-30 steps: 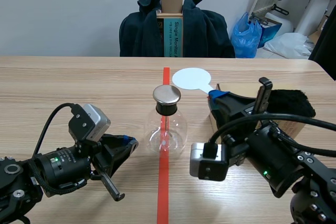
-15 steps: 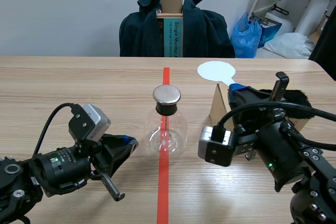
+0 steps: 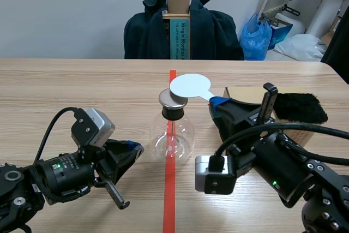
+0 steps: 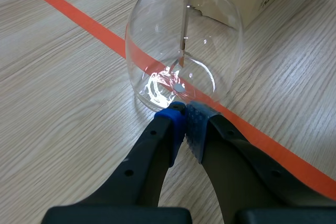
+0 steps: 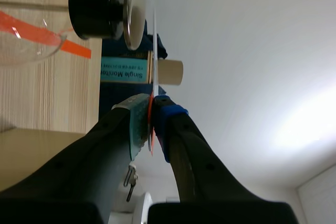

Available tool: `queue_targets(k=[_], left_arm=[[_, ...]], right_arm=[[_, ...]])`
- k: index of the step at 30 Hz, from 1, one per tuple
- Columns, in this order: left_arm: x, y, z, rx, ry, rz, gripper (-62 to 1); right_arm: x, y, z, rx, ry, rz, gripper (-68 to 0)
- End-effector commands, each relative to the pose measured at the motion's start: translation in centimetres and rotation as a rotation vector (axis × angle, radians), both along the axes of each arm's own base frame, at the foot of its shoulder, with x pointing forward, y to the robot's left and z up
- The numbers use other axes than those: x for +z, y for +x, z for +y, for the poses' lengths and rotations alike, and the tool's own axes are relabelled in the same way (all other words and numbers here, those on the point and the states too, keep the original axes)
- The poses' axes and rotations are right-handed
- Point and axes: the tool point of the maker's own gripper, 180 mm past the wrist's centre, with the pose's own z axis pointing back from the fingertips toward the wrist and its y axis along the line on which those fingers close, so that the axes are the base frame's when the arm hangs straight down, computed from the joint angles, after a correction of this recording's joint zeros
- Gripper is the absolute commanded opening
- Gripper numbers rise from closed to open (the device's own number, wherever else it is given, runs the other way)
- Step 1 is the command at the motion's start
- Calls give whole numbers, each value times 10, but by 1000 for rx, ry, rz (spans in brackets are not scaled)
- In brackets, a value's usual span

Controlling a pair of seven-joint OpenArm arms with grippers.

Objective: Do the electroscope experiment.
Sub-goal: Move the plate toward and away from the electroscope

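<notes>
The electroscope [image 3: 173, 132] is a clear glass flask with a black stopper and a round metal cap [image 3: 173, 99], standing on the orange-red tape line. My right gripper [image 3: 219, 103] is shut on the handle of a white round paddle [image 3: 190, 86], whose disc hovers just over the metal cap. In the right wrist view the paddle [image 5: 155, 40] shows edge-on beside the metal cap [image 5: 134, 10], held by the right gripper [image 5: 151, 109]. My left gripper [image 4: 184, 116] is shut on nothing, with its tips just short of the flask; it lies low at the flask's left [image 3: 133, 148].
A cardboard box [image 3: 256, 107] with a black fur cloth [image 3: 299, 107] on it stands right of the flask, behind my right arm. A chair draped with a dark jacket [image 3: 182, 28] is across the table. Blue and white bags [image 3: 260, 36] lie on the floor beyond.
My right gripper swung the white paddle away to the right toward the box, then back left; its disc now hovers over the flask's metal cap. The left arm stayed still.
</notes>
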Motion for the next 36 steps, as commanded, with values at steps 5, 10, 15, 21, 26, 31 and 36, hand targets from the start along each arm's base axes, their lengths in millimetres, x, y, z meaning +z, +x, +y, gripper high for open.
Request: queue_targets(k=[5,10,15,21,26,31,36], left_arm=[[14,6,-2,2,-29,-39,-593],[14,6,-2,2,-29,-39,-593],[14,6,-2,2,-29,-39,-593],[14,6,-2,2,-29,-38,-593],[14,6,-2,2,-29,-38,-593],[14,6,-2,2,-29,-38,-593],[14,6,-2,2,-29,-38,-593]], right_arm=[[9,-3,6,67,-3,-35,-667],[9,-6,10,95,-4,-34,-667],[9,-7,10,100,-4,-33,-667],[9,-7,10,98,-4,-33,-667],[9,-2,5,59,-3,-35,-667],[10,7,-5,-16,0,-40,-667],[11,16,-18,-104,2,-44,-667]])
